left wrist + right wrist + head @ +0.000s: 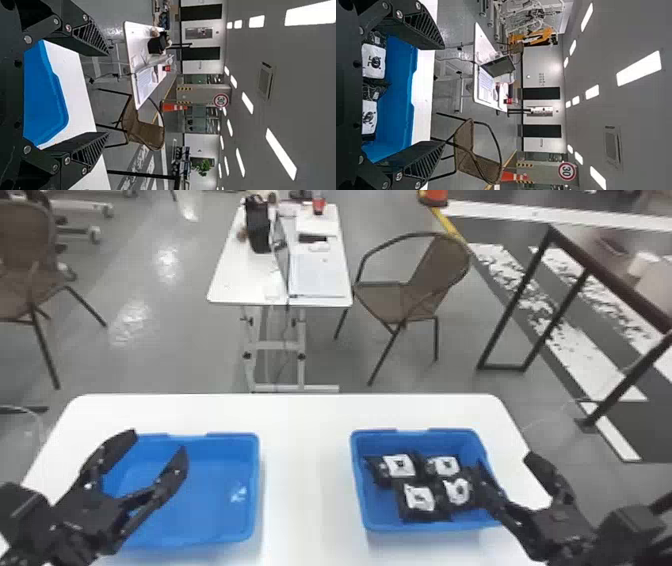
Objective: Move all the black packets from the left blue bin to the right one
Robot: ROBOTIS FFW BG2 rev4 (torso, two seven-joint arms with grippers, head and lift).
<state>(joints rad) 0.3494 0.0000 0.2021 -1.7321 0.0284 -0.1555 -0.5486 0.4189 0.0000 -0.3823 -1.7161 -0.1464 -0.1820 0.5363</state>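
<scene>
I see L claw (159,441) wide over smooth L bin (220,470); R claw (505,462) wide, 4 crinkly black pkts (419,497) by its inner finger in R bin (450,436). White tbl (305,470) below, woven chair (435,265) beyond, glossy flr (175,355).

Reads "30", black on white, on the round red-rimmed sign (221,100) in the background of the left wrist view, turned sideways. Reads "30" likewise on such a sign in the right wrist view. Bears dark print on the white labels (420,497) of the black packets (425,516) in the right blue bin (430,527), too small or blurred to make out. Shows small marks on the far wall (541,59), equally unreadable.
</scene>
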